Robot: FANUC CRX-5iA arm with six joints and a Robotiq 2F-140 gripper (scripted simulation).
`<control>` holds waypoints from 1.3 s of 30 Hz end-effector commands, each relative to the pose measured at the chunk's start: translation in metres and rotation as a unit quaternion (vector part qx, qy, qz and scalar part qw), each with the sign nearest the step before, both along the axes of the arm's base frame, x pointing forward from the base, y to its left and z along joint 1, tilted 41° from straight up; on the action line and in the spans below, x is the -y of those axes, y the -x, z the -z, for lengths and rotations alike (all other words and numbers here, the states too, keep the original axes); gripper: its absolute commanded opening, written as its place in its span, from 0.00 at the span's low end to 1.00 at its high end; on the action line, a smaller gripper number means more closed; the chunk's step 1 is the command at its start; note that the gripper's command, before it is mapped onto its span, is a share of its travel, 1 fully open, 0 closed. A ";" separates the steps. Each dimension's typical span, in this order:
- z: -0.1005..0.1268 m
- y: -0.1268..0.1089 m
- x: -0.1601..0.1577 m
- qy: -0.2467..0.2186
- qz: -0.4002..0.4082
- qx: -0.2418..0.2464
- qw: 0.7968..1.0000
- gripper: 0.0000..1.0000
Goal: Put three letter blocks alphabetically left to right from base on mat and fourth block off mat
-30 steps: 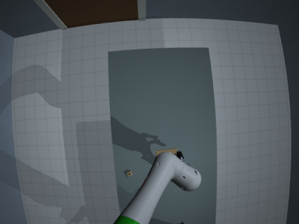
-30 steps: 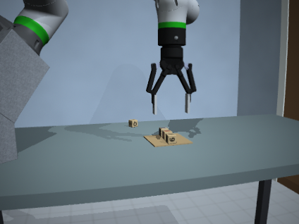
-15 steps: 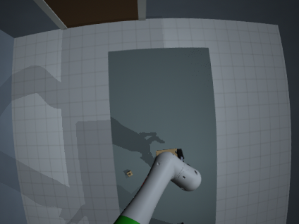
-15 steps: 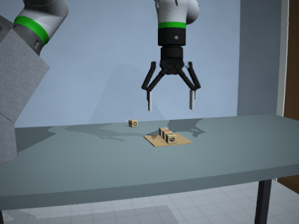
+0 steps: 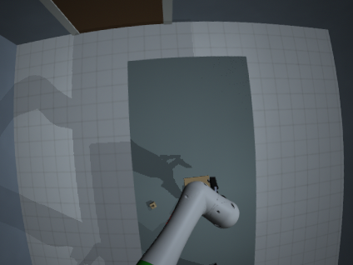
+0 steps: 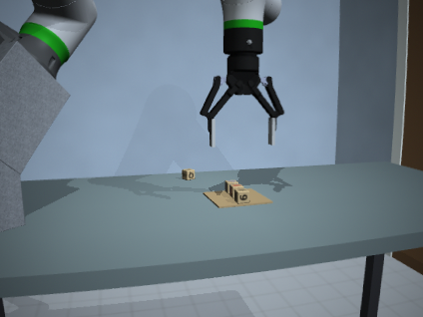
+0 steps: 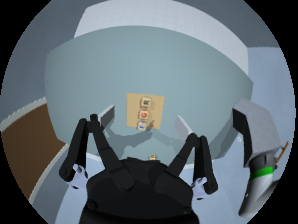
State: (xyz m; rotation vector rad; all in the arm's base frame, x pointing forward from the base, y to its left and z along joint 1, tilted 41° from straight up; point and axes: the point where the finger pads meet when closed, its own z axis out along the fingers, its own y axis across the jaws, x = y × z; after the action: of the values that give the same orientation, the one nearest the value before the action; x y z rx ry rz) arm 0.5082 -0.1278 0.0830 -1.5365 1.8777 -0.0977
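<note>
The tool hangs above the mat, well apart from the blocks below. Its two fingers stand wide apart, and nothing is between them. In the exterior view the arm comes down to it from above, and the tool points straight down.

The mat lies flat on the worktop. On it are three blocks in one row, which goes from the near side to the far side in the exterior view. The near block has a dark R on top, and on its side a dark sign like a 6 or a 9. The middle block has a red G on top. The far block has a blue letter, too small to read surely; it sits at the far edge of the mat, and whether it is fully on it one cannot tell.

The fourth block lies on the worktop, fully off the mat, to the left and farther away.

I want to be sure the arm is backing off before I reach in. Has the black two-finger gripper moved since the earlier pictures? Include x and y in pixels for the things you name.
Yes, upward: the gripper (image 5: 214, 182) (image 6: 242, 145) (image 7: 145, 115) now hangs higher above the tan mat (image 5: 189, 181) (image 6: 260, 198) (image 7: 132, 106).
</note>
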 end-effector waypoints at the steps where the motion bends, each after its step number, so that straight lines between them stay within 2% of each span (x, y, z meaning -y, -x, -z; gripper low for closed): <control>1: -0.010 0.007 0.005 0.000 0.000 0.000 1.000 1.00; 11: -0.034 0.025 0.016 0.000 0.000 0.000 1.000 1.00; 39: -0.036 0.026 0.017 0.000 0.000 0.000 1.000 1.00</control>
State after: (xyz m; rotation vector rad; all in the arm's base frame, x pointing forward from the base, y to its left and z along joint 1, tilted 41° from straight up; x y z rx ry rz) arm 0.4823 -0.1446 0.1184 -1.5365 1.8775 -0.0975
